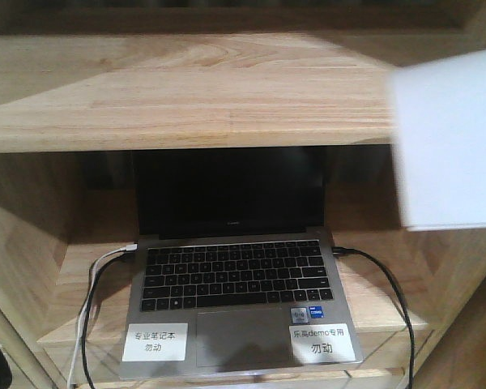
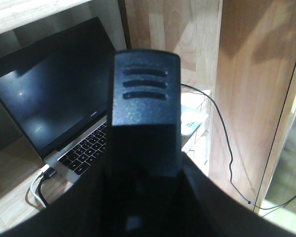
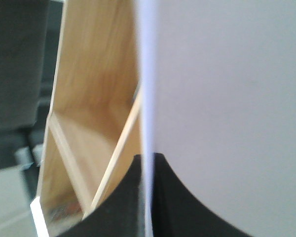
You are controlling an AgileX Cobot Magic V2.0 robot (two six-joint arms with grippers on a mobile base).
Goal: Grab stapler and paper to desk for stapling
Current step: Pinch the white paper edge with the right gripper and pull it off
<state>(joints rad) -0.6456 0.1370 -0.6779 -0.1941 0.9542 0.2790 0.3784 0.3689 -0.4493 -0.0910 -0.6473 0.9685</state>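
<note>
The black stapler (image 2: 145,98) fills the middle of the left wrist view, its ribbed end pointing away from the camera. My left gripper (image 2: 143,173) is shut on it, with dark fingers (image 2: 84,207) on either side. The white paper (image 3: 227,98) stands edge-on in the right wrist view, pinched between the fingertips of my right gripper (image 3: 147,165), which is shut on it. In the front view the paper (image 1: 449,146) hangs at the right, in front of the shelf. Neither gripper shows in the front view. The desk is out of view.
An open laptop (image 1: 235,284) with a dark screen sits in a wooden shelving unit (image 1: 186,89), two white labels (image 1: 154,342) on its palm rest. A black cable (image 1: 393,300) runs off its right side, a white cable (image 1: 89,284) off its left.
</note>
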